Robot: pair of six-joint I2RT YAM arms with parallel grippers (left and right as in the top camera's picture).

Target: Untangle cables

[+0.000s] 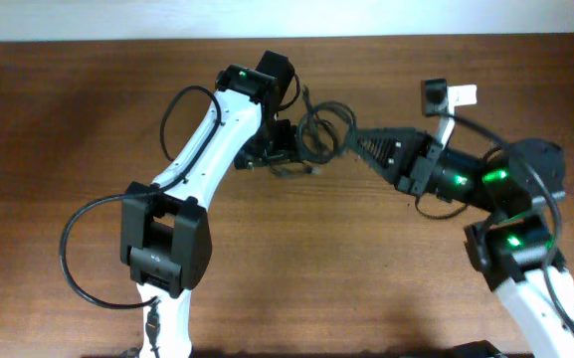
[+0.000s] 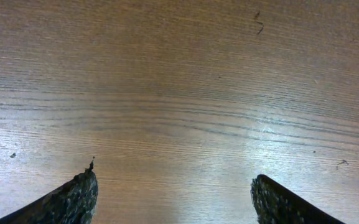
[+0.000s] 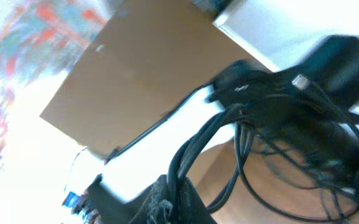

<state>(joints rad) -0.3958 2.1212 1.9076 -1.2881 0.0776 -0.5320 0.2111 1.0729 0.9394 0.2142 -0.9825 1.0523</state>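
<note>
Between the two pincers, a little toward 12 o'clock from the middle of the brown wooden bench [image 1: 68,119], the thin black flexible cables [image 1: 322,127] are being kept as one looped bundle. The untangling is therefore being judged as barely begun: no strand is being seen lying apart on its own, and several loops are overlapping in the overhead view.

At 3 o'clock of the bundle, the right pincer [image 1: 358,141] is being held closed. In the right wrist view the cords are being seen rising straight out of its dark fingers, so the bundle is being judged as clamped there. At 9 o'clock of the bundle, just beside it, the left pincer [image 2: 174,179] is being held wide apart with nothing in it. Only bare wood is being shown between its rough, grainy black fingertips [image 2: 79,193].

Nearly everything is being left to do: single strands are yet to be drawn out of the knot by the free pincer.

The cords are appearing smooth, round and rubbery, and are bending in easy curves. What looks like a small pale metal plug tip [image 3: 300,79] is being glimpsed among them. The bench surface is showing fine wavy grain, a soft sheen and a few dark specks.
</note>
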